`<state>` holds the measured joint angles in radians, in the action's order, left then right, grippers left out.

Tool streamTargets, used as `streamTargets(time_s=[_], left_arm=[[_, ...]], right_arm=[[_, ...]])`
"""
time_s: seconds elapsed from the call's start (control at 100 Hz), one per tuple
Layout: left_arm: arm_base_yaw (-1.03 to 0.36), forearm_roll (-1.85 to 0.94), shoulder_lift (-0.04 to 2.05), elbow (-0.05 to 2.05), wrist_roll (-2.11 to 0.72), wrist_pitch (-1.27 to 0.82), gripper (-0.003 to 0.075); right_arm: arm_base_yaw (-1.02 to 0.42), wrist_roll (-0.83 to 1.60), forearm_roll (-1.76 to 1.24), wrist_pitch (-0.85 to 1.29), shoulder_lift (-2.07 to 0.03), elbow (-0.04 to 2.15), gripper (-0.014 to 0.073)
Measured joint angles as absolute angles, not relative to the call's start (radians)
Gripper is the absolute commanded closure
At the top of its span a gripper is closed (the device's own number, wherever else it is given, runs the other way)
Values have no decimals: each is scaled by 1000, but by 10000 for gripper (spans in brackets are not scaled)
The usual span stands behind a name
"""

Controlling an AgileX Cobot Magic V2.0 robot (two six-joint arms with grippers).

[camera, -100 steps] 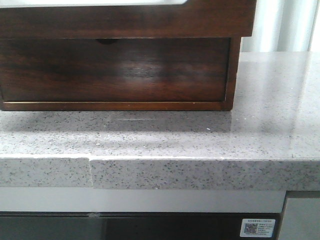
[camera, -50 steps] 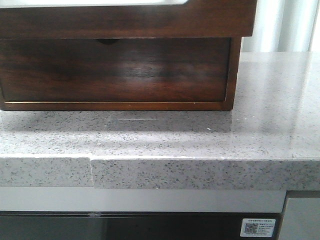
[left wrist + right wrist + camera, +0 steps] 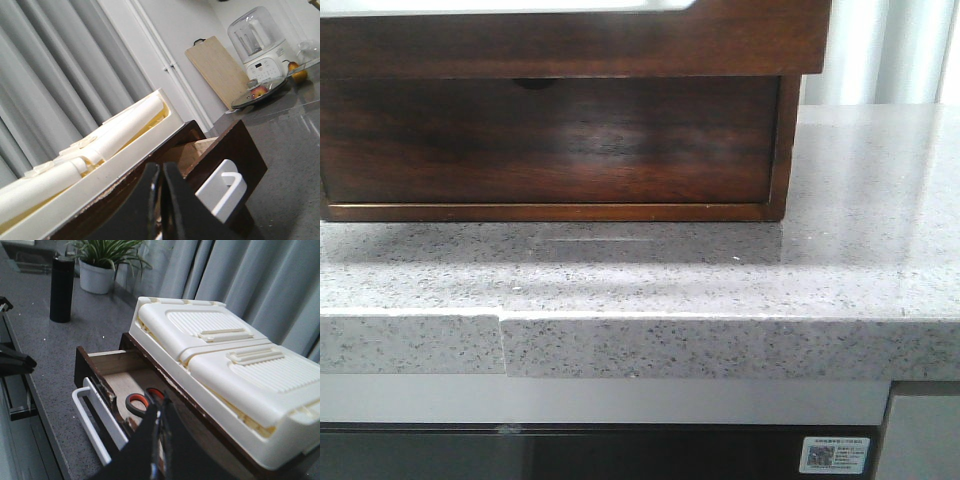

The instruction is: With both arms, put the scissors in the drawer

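The drawer [image 3: 125, 382] is pulled out of the dark wooden cabinet and has a white bar handle [image 3: 92, 425]. The scissors [image 3: 136, 403] show their grey, orange-lined loops inside it. My right gripper [image 3: 161, 407] is shut on their blades, just above the drawer's inside. My left gripper [image 3: 160, 169] is shut and empty, beside the open drawer [image 3: 235, 150] and near its white handle [image 3: 225, 192]. In the front view only the drawer front [image 3: 570, 40] shows, jutting out at the top. Neither gripper nor the scissors show there.
A cream plastic box [image 3: 225, 365] sits on the cabinet. The taller lower drawer front [image 3: 550, 140] with a small notch is closed. A black bottle [image 3: 61, 289] and a potted plant [image 3: 100, 270] stand beyond the drawer. A cutting board [image 3: 220, 70], blender [image 3: 257, 45] and fruit plate [image 3: 260, 92] stand further along the counter.
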<state>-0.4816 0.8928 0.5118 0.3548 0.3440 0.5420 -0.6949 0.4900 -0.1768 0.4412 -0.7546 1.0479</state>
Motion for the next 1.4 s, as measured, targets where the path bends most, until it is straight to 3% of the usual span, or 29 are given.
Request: streamTargets(time_s=[0.2, 0.46, 0.76, 1.4], left_arm=[[-482, 893, 449, 289, 496, 521, 739], [-482, 842, 354, 160, 540, 490, 739], [-482, 799, 309, 0, 547, 479, 739], [-482, 805, 306, -2, 547, 473, 739]], right_arm=[[-695, 490, -217, 244, -391, 660, 655], [-695, 490, -227, 220, -7, 324, 655], [-695, 488, -286, 272, 11, 206, 656], [-695, 488, -292, 264, 11, 201, 656]])
